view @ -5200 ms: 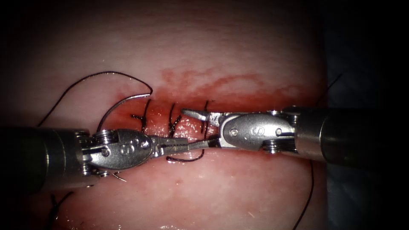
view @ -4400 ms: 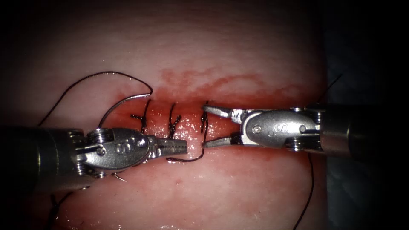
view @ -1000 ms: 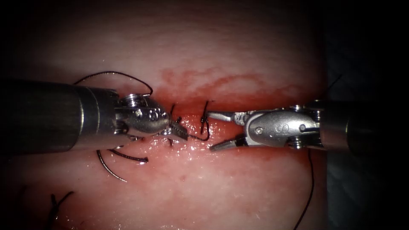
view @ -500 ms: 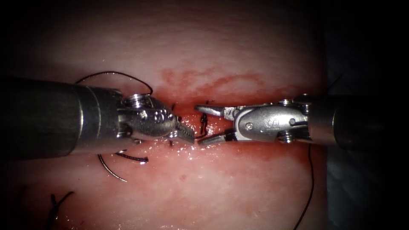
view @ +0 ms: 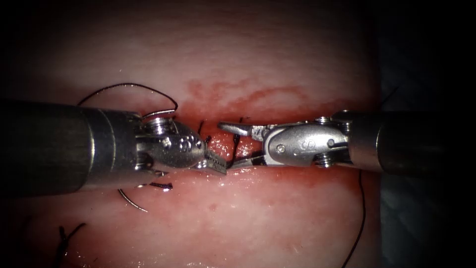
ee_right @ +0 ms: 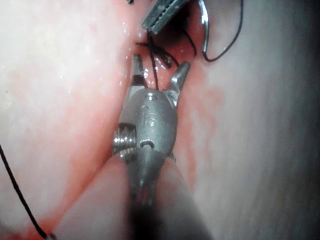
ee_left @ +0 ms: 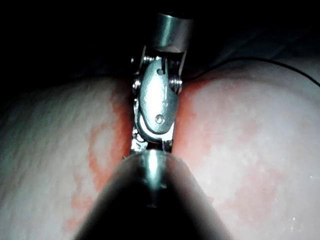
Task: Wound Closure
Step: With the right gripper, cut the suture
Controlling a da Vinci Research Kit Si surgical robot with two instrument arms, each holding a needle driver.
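Left tool (view: 215, 163): jaws pinching thread (view: 233, 149) at cut | Right tool (view: 238, 144): jaws spread astride stitch, holding nothing | Needle (view: 131, 200): lying free on tissue (view: 277, 218), left

In the endoscope view the tissue (view: 277, 218) is lit at the centre, and strong darkening is seen toward every edge. Small wet glints are scattered along the cut (view: 233, 171). Bright highlights are carried by the metal of the right gripper (view: 233, 144). In the left wrist view the near shaft (ee_left: 150, 200) is blurred and shadowed. In the right wrist view the pale tissue is strongly lit.
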